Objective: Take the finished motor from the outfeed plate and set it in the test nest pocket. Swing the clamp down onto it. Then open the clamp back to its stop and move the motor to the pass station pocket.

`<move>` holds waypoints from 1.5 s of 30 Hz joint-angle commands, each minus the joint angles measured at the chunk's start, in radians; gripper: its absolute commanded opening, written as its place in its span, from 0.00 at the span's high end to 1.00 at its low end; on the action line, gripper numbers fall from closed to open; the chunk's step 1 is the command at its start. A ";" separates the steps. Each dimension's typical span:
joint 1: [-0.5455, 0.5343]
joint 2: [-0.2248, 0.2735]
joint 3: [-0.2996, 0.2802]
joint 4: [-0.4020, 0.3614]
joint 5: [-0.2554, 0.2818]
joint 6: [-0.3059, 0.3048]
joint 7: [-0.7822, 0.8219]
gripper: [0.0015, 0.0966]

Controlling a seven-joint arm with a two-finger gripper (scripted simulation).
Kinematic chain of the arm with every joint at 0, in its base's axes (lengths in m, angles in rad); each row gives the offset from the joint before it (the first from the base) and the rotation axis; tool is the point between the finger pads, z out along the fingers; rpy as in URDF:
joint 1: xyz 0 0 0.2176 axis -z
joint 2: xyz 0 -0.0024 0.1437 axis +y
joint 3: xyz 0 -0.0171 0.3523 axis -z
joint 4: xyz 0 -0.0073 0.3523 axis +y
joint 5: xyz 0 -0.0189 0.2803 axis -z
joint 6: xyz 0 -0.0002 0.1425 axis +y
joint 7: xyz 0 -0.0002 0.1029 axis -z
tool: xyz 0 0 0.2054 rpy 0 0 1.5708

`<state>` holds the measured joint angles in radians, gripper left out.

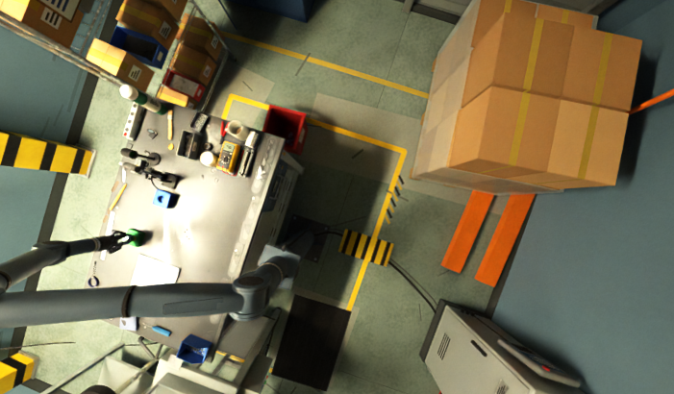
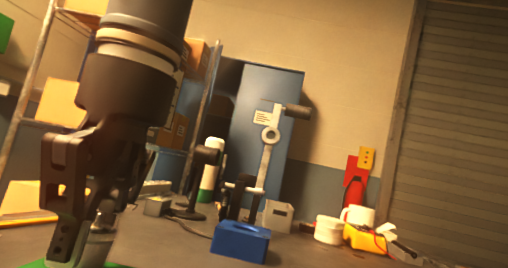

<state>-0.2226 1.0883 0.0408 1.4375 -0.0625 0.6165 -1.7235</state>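
Note:
The motor point(image 2: 97, 237) is a grey cylinder with a metal shaft on top. I hold it in my closed gripper point(image 2: 82, 232), down over the green pass station pocket point(image 1: 136, 237) at the left side of the bench. The blue test nest point(image 1: 165, 198) point(image 2: 240, 240) stands further along the bench. Its clamp point(image 2: 269, 147) stands upright behind it, swung up and away from the nest.
A red bin point(image 1: 286, 128) hangs off the far end of the bench. A multimeter point(image 1: 228, 156), white cups point(image 2: 358, 215) and small tools crowd that end. A white sheet point(image 1: 154, 271) lies near my arm. Shelving with boxes stands beyond the bench.

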 commanded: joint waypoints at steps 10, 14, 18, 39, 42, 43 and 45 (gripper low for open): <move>0.000 0.002 0.000 0.000 0.000 -0.002 0.000 0.81; 0.000 0.002 0.000 0.000 0.000 -0.002 0.000 0.73; 0.000 0.001 0.000 0.000 0.000 -0.002 0.000 0.64; 0.000 0.001 0.000 0.000 0.000 -0.001 0.000 0.43; 0.000 0.000 0.000 0.000 0.000 -0.001 0.000 0.43; 0.000 0.000 0.000 0.000 0.000 -0.001 0.000 0.43; 0.000 -0.001 0.000 0.000 0.000 0.000 0.000 0.43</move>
<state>-0.2226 1.0890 0.0407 1.4382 -0.0625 0.6165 -1.7235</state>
